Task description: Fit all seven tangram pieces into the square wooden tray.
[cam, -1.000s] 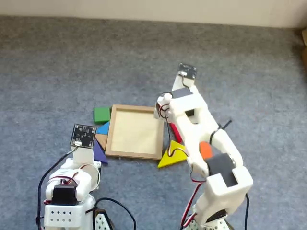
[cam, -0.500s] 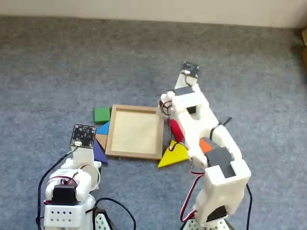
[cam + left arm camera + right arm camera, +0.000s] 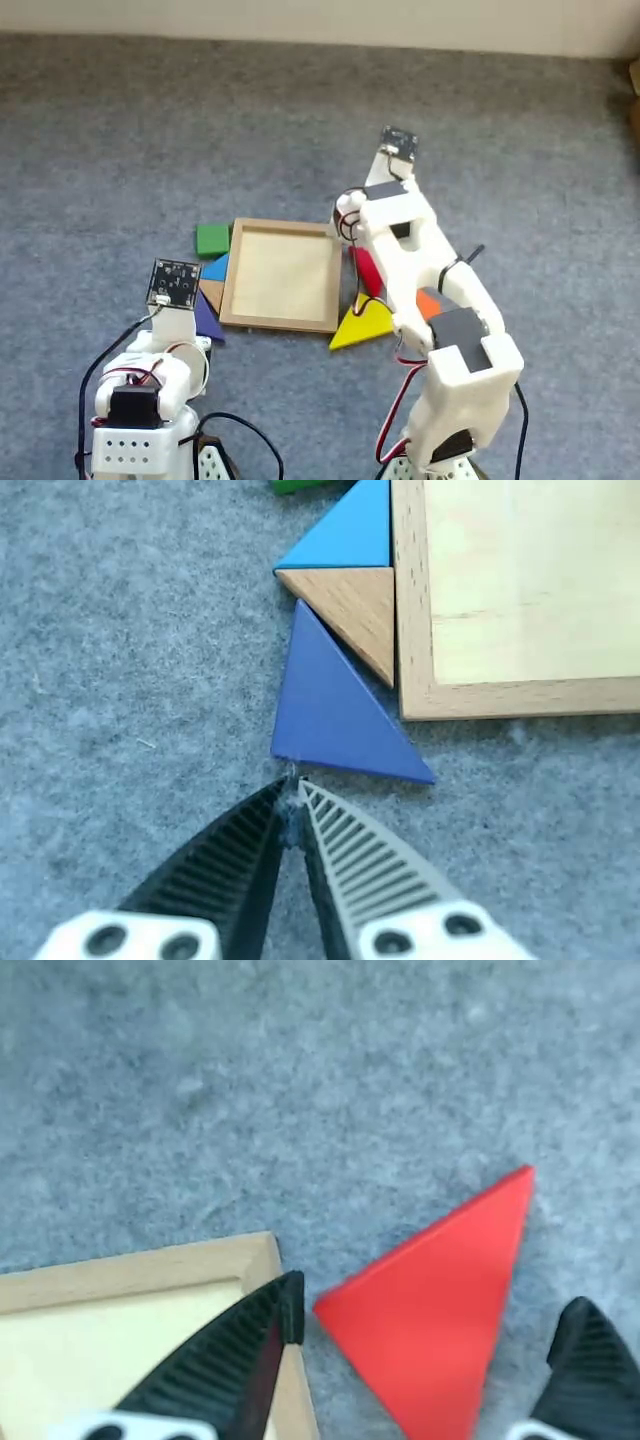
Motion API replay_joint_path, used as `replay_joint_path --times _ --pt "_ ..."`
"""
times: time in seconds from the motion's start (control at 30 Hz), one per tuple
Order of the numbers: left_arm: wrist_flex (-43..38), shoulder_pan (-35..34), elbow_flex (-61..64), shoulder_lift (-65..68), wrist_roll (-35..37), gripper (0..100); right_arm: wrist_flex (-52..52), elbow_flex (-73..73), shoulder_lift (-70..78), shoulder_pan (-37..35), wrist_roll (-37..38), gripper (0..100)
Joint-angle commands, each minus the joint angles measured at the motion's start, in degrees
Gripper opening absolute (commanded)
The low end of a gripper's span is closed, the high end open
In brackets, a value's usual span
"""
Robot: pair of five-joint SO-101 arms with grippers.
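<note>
Seven pieces (image 3: 362, 325) lie beside the wooden tray (image 3: 226, 285) on grey carpet (image 3: 120, 130), with a pale strip (image 3: 300, 20) along its far edge. Left wrist view: the left gripper (image 3: 293, 805), closed and empty, nearly meets a corner of the dark blue triangle (image 3: 330, 725). Right wrist view: the right gripper (image 3: 435, 1305), spread wide and empty, straddles the red triangle (image 3: 450, 1250).

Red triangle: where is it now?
The red triangle lies on the carpet just right of the tray in the high view, beyond the yellow triangle, between the open fingers of the right end effector.

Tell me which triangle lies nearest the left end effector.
The dark blue triangle: its corner lies right before the left end effector; the light blue and wooden triangles lie farther.
</note>
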Motion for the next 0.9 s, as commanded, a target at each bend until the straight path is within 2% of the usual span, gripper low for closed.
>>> replay_joint_path --times 0.0,0.53,0.87 --pt "0.26 -0.48 1.19 -1.45 -0.44 1 -0.84 0.22 -0.75 -1.54 -0.44 37.2" --pt "0.26 -0.48 1.19 -1.45 -0.44 1 -0.57 0.13 6.46 0.04 -0.26 37.2" --pt "0.26 -0.48 1.19 -1.45 -0.44 1 4.18 0.04 6.37 0.4 -0.26 36.7"
